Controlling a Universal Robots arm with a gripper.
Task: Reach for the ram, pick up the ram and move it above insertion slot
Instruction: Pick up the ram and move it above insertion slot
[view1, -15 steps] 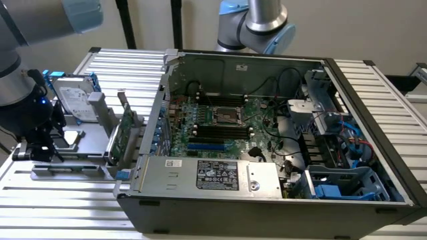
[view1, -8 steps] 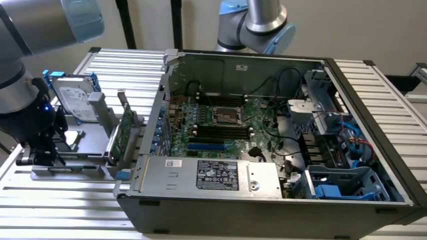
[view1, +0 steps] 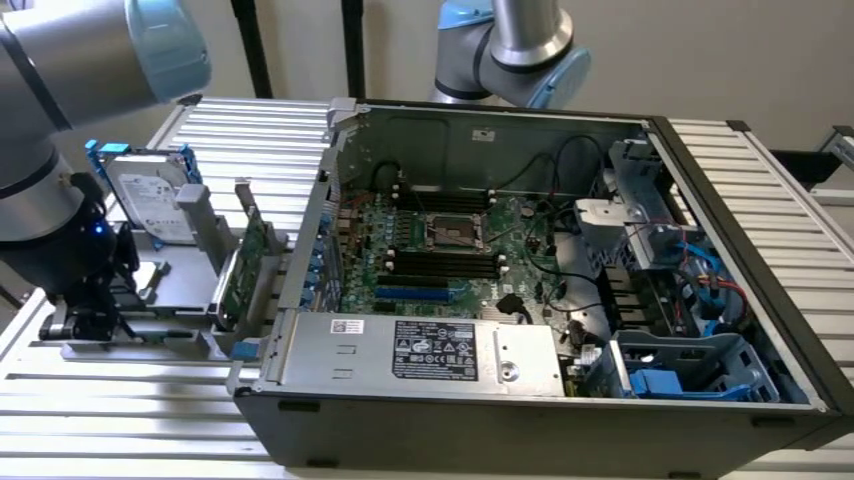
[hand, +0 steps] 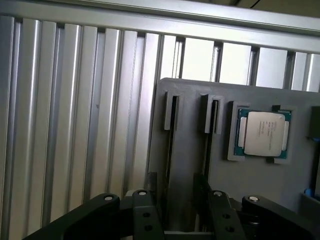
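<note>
A robotics lab: opened computer case (view1: 534, 440) on aluminium-profile table (view1: 134, 420).

A: Mat'l of surface (view1: 120, 400)?
B: Ribbed bare metal, silvery, slight sheen.
A: And tray (hand: 190, 140)?
B: Grey plastic, matt, smooth. The chip (hand: 263, 132) has a brushed metal lid.
A: What abt hand (hand: 175, 182)?
B: Black, matt, w/ shiny screw heads.
A: Then PC case (view1: 534, 440)?
B: Dark grey metal outside, dull sheet metal inside. The power supply (view1: 334, 345) is bare metal w/ paper label.
A: Lastly arm (view1: 527, 35)?
B: Smooth silver metal, glossy pale-blue caps.
</note>
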